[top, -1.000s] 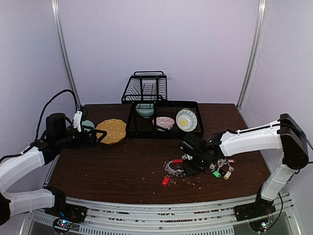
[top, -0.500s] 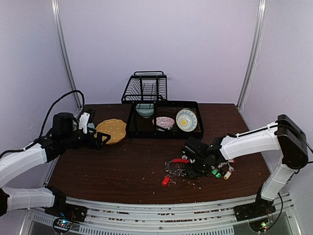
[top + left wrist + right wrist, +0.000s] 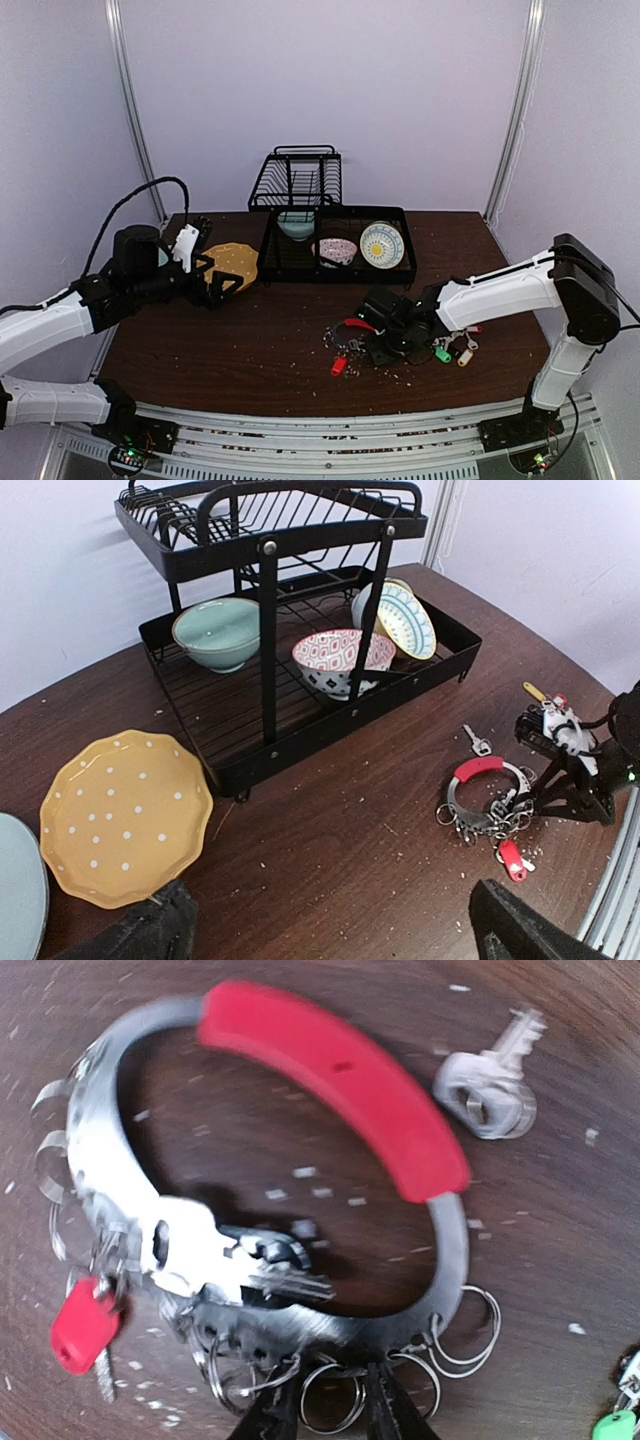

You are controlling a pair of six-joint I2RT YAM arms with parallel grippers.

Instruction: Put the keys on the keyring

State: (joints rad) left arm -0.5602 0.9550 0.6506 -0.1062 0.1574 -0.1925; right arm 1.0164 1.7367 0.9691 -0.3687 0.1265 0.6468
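Straddling the keyring's [image 3: 330, 1065] near arc, the right gripper's [image 3: 330, 1415] fingers sit narrowly apart; whether they pinch it I cannot tell. The ring lies flat near the table's [image 3: 250, 330] front edge, right of centre, with the keys [image 3: 200, 1260] bunched on it, probably so it can be steadied. The left gripper [image 3: 330, 930] hovers, fingers spread wide.

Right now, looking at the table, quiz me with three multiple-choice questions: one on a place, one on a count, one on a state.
1. Relative to the big ring, the lone key lies: A inside it; B outside it, by the red sleeve; C on top of it.
2. Dishes in the rack's lower tier: A one; B five; C three.
3. The left arm's jaws are: A wide open, empty; B shut on a key; C shut on a plate.

B, the key sits just beyond the sleeve.
C, a green bowl, a patterned bowl and a plate.
A, the fingers stand far apart.
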